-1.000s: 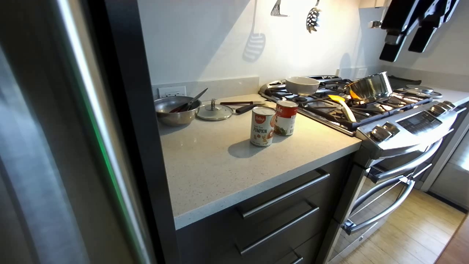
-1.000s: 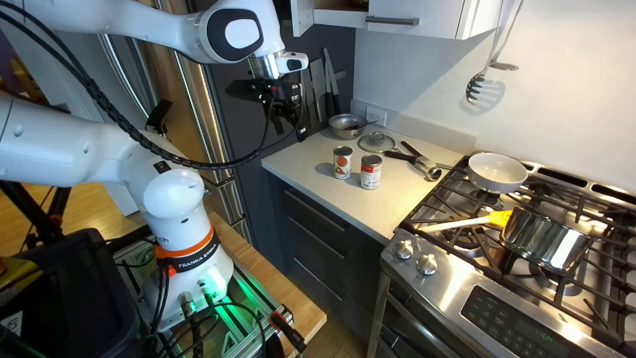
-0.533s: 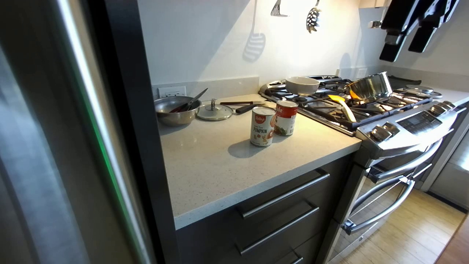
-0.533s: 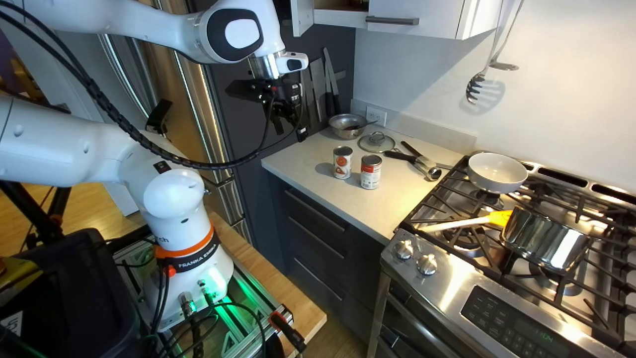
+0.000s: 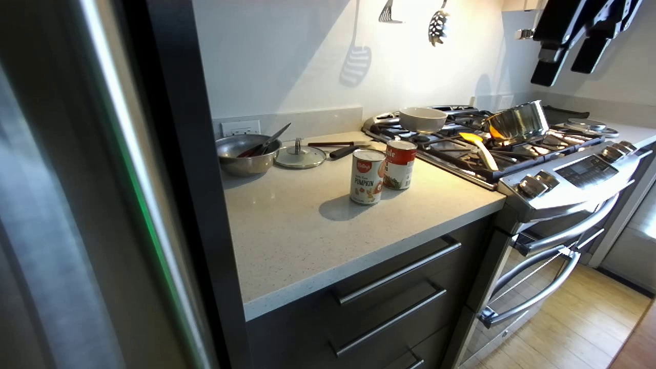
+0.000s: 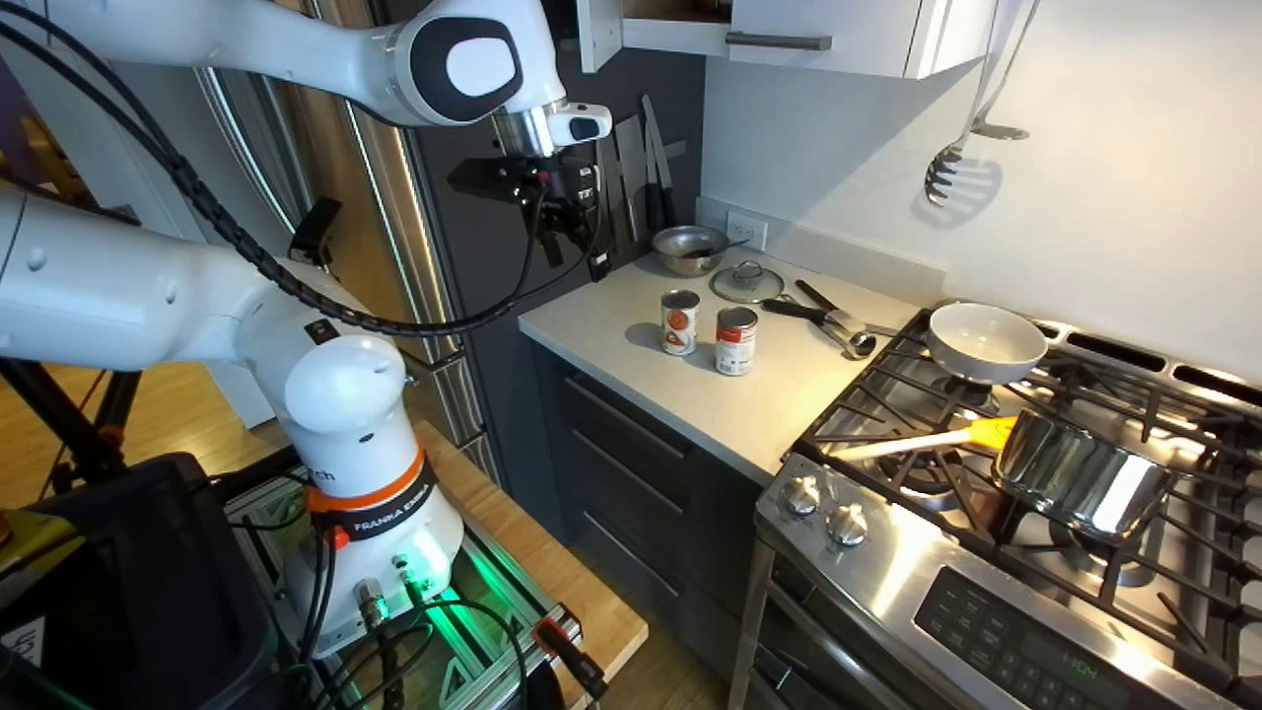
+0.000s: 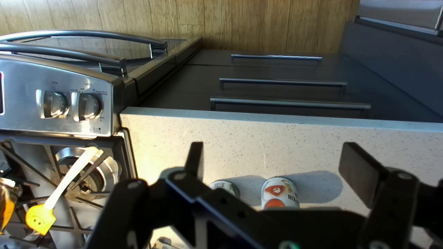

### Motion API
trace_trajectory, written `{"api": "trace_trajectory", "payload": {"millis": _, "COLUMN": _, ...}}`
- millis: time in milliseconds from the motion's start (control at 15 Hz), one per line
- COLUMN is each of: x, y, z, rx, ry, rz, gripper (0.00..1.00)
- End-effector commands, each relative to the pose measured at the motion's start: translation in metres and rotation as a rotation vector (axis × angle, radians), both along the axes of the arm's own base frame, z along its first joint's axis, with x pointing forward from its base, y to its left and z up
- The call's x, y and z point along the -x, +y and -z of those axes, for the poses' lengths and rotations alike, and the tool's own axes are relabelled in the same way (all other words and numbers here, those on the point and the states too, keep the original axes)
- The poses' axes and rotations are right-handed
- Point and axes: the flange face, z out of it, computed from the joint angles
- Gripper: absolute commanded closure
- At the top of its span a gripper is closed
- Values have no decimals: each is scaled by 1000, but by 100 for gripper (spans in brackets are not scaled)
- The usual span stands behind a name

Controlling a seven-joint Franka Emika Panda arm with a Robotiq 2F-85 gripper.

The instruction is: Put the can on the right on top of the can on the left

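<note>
I judge this the reach for the red can (image 6: 736, 340): my gripper (image 7: 277, 166) is spread wide, holding nothing. That can stands upright on the surface (image 6: 779, 414), nearer the edge by the stove (image 6: 887, 562) than the pumpkin can (image 6: 680, 321). Next I should centre over the red can and descend.

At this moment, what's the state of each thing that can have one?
Claw: open, holding nothing
Pumpkin can: upright, not stacked
Red-banded can: upright, not stacked
Drawers: shut
Wall cabinet: partly open
Glass lid: lying flat
Steel bowl: upright, utensil inside
White bowl: upright
Yellow spatula: lying down
Oven display: lit
</note>
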Motion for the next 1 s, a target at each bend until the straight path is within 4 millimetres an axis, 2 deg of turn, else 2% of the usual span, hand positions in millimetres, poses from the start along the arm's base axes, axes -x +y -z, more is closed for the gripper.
{"api": "trace_trajectory", "payload": {"millis": 0, "x": -12, "y": -10, "z": 6, "rx": 25, "ry": 39, "rz": 13, "gripper": 0}}
{"api": "trace_trajectory", "payload": {"millis": 267, "x": -47, "y": -33, "z": 12, "rx": 56, "ry": 71, "rz": -35, "gripper": 0}}
{"api": "trace_trajectory", "payload": {"millis": 733, "x": -109, "y": -63, "z": 52, "rx": 3, "ry": 170, "rz": -155, "gripper": 0}}
{"api": "trace_trajectory", "payload": {"millis": 800, "x": -89, "y": -53, "z": 38, "rx": 16, "ry": 146, "rz": -113, "gripper": 0}}
{"api": "trace_trajectory", "payload": {"millis": 933, "x": -97, "y": -56, "z": 45, "rx": 11, "ry": 163, "rz": -115, "gripper": 0}}
